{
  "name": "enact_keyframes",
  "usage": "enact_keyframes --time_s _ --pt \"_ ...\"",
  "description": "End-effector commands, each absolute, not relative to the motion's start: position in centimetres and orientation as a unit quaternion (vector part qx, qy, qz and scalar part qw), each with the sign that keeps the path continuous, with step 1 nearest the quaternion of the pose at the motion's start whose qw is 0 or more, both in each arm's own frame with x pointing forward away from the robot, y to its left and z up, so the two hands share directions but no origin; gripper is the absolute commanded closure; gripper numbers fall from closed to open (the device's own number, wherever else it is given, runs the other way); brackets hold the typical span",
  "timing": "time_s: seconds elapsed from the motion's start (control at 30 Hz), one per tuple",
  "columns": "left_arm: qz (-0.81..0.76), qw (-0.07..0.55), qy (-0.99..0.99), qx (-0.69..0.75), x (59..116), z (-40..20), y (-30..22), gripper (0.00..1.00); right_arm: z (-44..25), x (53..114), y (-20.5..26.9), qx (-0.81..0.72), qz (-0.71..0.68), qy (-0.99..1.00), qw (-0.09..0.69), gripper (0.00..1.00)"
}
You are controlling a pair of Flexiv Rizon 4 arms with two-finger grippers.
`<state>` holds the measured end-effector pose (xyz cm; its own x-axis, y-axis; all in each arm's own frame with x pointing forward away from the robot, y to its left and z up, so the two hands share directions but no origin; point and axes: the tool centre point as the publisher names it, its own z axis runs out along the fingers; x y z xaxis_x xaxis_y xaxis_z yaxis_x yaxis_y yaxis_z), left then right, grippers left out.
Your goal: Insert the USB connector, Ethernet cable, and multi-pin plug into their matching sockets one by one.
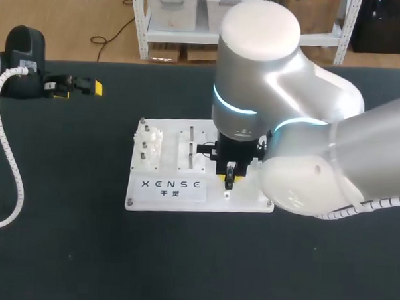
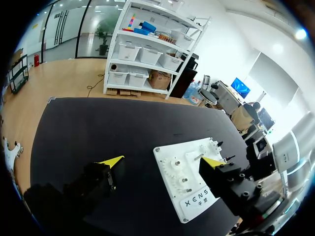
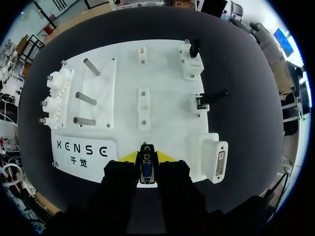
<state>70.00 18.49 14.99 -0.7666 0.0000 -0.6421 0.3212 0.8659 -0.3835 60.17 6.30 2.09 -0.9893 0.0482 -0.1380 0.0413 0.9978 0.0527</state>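
Note:
A white board (image 1: 169,168) lies in the middle of the black table. Low over its near edge, my right gripper (image 3: 146,172) is shut on a small multi-pin plug (image 3: 146,168) with a blue face, a finger on each side. A white block with a long multi-pin socket (image 3: 220,162) stands on the board's corner beside that gripper. In the head view the right gripper (image 1: 230,180) sits under the big arm. My left gripper (image 1: 78,89) rests at the table's far left, open and empty; in its own view the left gripper (image 2: 162,161) looks toward the board (image 2: 194,194).
On the board stand a white toothed block (image 3: 56,96) and metal pegs (image 3: 84,98) on the side away from the socket block. Small white holders with black parts (image 3: 203,101) (image 3: 193,51) line the socket side. A white corrugated hose (image 1: 10,161) hangs along the table's left.

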Motion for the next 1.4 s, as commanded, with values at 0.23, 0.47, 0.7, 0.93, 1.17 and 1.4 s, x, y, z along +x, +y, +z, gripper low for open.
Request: enact_keyframes --time_s 0.23,0.47,0.7,0.93,1.17,1.4 --pt "-0.243 0.33 0.908 0.088 70.0 15.0 18.5 0.0 5.0 59.7 4.9 0.027 0.033 0.994 0.104 1.0" --pt "-0.243 0.33 0.908 0.088 70.0 15.0 18.5 0.0 6.7 59.7 2.6 0.043 0.028 0.992 0.115 1.0" --pt "-0.243 0.33 0.908 0.088 70.0 15.0 18.5 0.0 7.4 59.7 0.7 0.055 0.02 0.991 0.117 1.0" --pt "-0.243 0.33 0.908 0.088 70.0 15.0 18.5 0.0 7.3 59.7 -0.1 0.057 0.01 0.991 0.12 1.0" --pt "-0.243 0.33 0.908 0.088 70.0 15.0 18.5 0.0 7.1 59.7 -0.7 0.056 0.006 0.992 0.115 1.0" --pt "-0.243 0.33 0.908 0.088 70.0 15.0 18.5 0.0 6.8 59.7 -0.9 0.055 0.001 0.992 0.113 1.0"
